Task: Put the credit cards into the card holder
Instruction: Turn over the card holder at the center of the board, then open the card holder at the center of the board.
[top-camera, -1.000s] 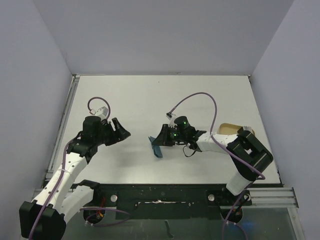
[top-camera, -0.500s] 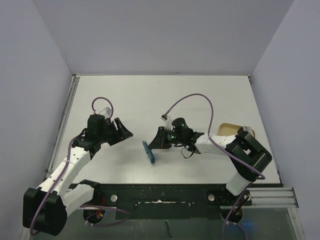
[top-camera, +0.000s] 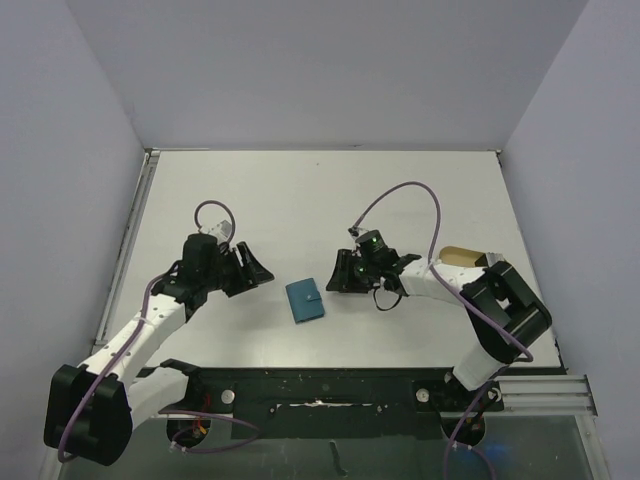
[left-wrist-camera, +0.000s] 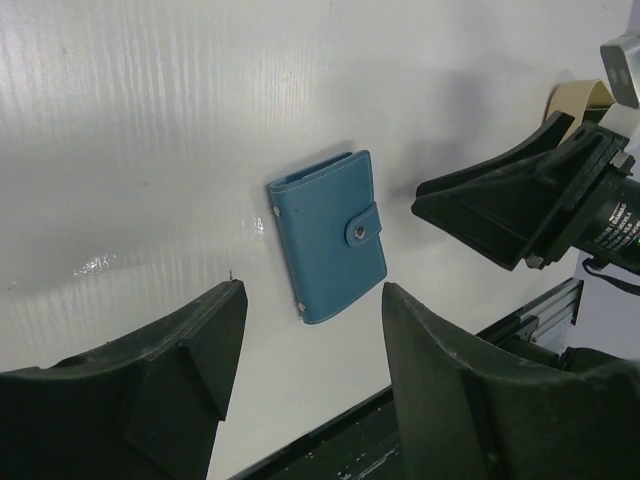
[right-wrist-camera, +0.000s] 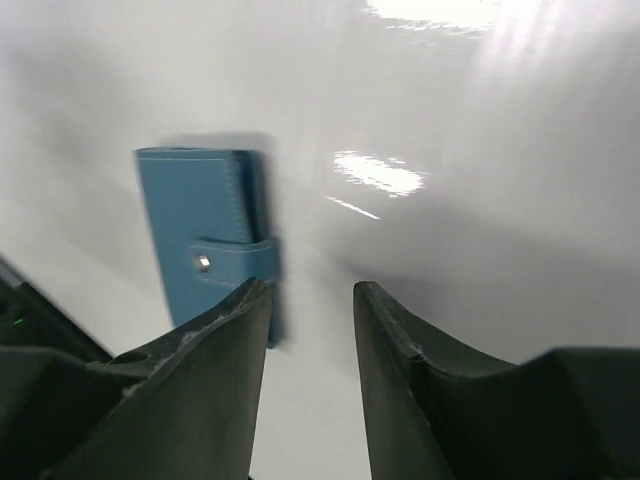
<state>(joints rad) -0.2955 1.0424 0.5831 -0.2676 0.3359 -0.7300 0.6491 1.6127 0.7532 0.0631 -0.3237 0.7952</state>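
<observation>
The card holder (top-camera: 305, 300), a small teal-blue wallet, lies flat and snapped shut on the white table between the two arms. It also shows in the left wrist view (left-wrist-camera: 328, 235) and in the right wrist view (right-wrist-camera: 200, 235). My right gripper (top-camera: 336, 283) (right-wrist-camera: 311, 287) stands open just right of it, with nothing between the fingers. My left gripper (top-camera: 258, 270) (left-wrist-camera: 312, 288) is open a short way to the left of the card holder, pointing at it. A tan open tray (top-camera: 462, 256) lies half hidden under the right arm. I cannot tell whether it holds the credit cards.
The right gripper's black fingers (left-wrist-camera: 500, 210) show beyond the wallet in the left wrist view. A black rail (top-camera: 320, 385) runs along the near table edge. Grey walls close the table on the left, back and right.
The right gripper has opened and let go of the card holder, which went from standing on edge to lying flat. The right gripper drew back right. The left gripper came closer.
</observation>
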